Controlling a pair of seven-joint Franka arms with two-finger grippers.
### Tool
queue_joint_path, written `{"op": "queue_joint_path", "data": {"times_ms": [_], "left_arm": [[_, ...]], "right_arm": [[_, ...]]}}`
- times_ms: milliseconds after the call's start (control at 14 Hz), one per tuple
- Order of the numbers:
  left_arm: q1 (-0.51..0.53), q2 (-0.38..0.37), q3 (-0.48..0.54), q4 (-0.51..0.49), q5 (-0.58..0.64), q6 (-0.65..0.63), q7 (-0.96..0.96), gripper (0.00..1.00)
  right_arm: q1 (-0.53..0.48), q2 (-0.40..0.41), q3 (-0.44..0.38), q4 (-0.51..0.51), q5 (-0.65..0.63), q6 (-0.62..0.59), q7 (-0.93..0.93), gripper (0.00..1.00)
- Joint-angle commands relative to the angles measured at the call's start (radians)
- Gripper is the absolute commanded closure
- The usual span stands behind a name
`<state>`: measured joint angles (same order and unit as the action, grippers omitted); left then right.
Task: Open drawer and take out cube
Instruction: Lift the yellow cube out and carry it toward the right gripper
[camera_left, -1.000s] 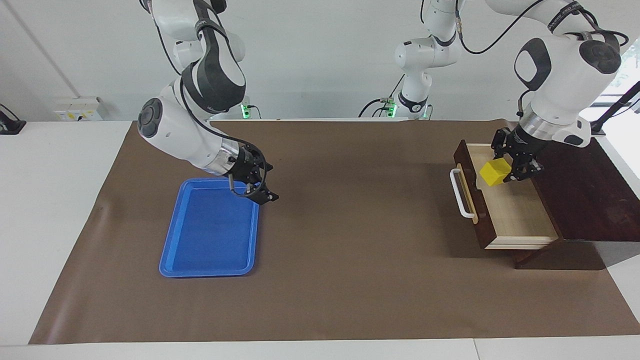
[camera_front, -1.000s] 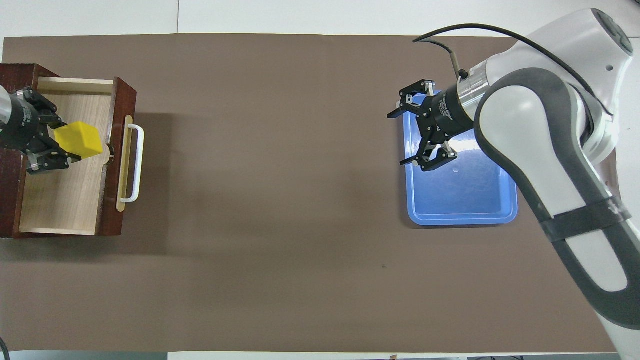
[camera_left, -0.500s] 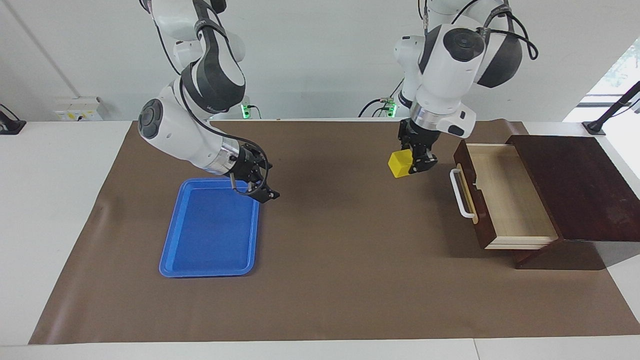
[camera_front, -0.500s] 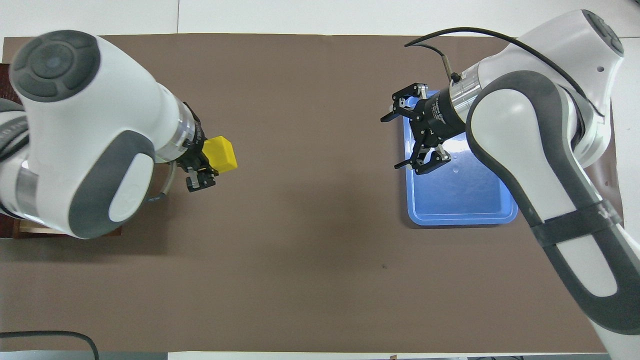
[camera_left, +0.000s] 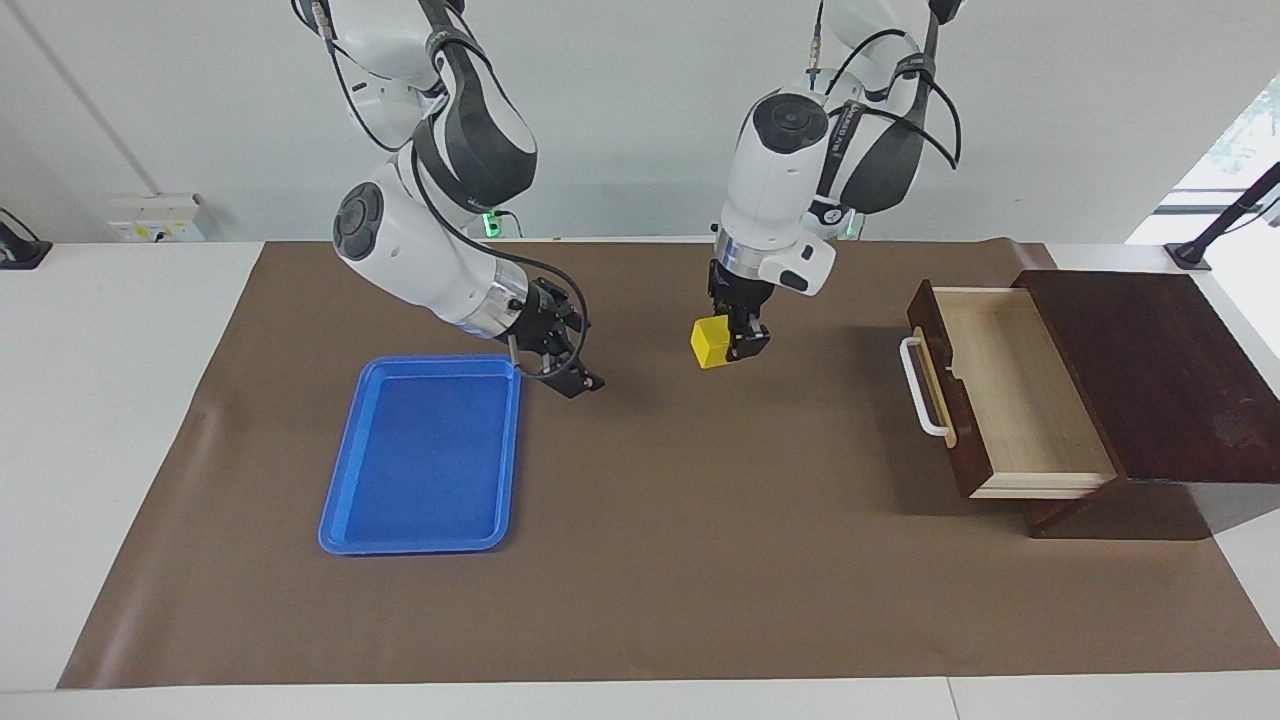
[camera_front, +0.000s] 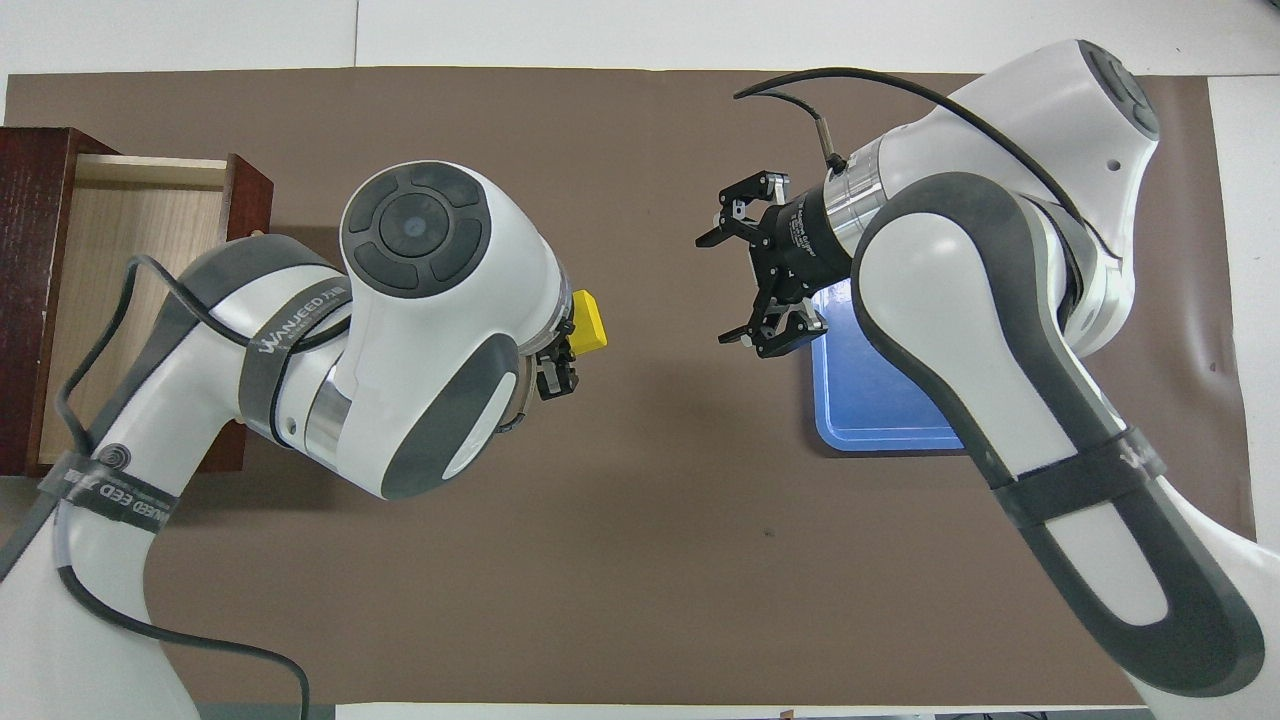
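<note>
The drawer (camera_left: 1015, 400) stands pulled open at the left arm's end of the table, its light wood inside bare, with the white handle (camera_left: 921, 386) on its dark front. My left gripper (camera_left: 733, 342) is shut on the yellow cube (camera_left: 708, 344) and holds it in the air over the brown mat, between the drawer and the blue tray. In the overhead view the cube (camera_front: 590, 322) sticks out past the left gripper (camera_front: 566, 348), and the left arm hides part of the drawer (camera_front: 120, 230). My right gripper (camera_left: 568, 368) is open and empty, over the mat beside the tray's corner; it also shows in the overhead view (camera_front: 722, 290).
A blue plastic tray (camera_left: 420, 460) lies empty on the mat toward the right arm's end; the right arm partly covers it in the overhead view (camera_front: 865, 410). The dark wooden box (camera_left: 1150, 370) holds the drawer. A brown mat (camera_left: 700, 560) covers the table.
My left gripper lifted the cube out of the drawer and carried it toward the middle of the table. My right gripper moved off the tray toward the cube.
</note>
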<state>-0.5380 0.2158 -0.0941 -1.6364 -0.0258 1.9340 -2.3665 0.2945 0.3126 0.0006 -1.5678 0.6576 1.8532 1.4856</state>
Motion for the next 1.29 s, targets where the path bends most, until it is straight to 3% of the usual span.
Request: {"op": "queue_joint_path", "data": {"times_ms": [0,714,1000,1214], "left_arm": [[-0.06,0.014,0.019,0.033,-0.003,0.017,-0.039,1.0],[-0.085,0.04,0.025,0.053,0.029,0.013,-0.106,1.0],[-0.086,0.169,0.027,0.194,0.038,-0.066,-0.14,1.0],[-0.086,0.166,0.025,0.193,0.05,-0.081,-0.142,1.0]], "right_arm": [[0.014,0.031,0.004,0.002,0.036,0.015,-0.054,0.0],[0.041,0.039,0.004,-0.014,0.059,0.017,-0.058,0.0],[0.055,-0.018,0.004,-0.078,0.059,0.029,-0.048,0.0],[0.057,-0.02,0.004,-0.081,0.059,0.029,-0.05,0.0]]}}
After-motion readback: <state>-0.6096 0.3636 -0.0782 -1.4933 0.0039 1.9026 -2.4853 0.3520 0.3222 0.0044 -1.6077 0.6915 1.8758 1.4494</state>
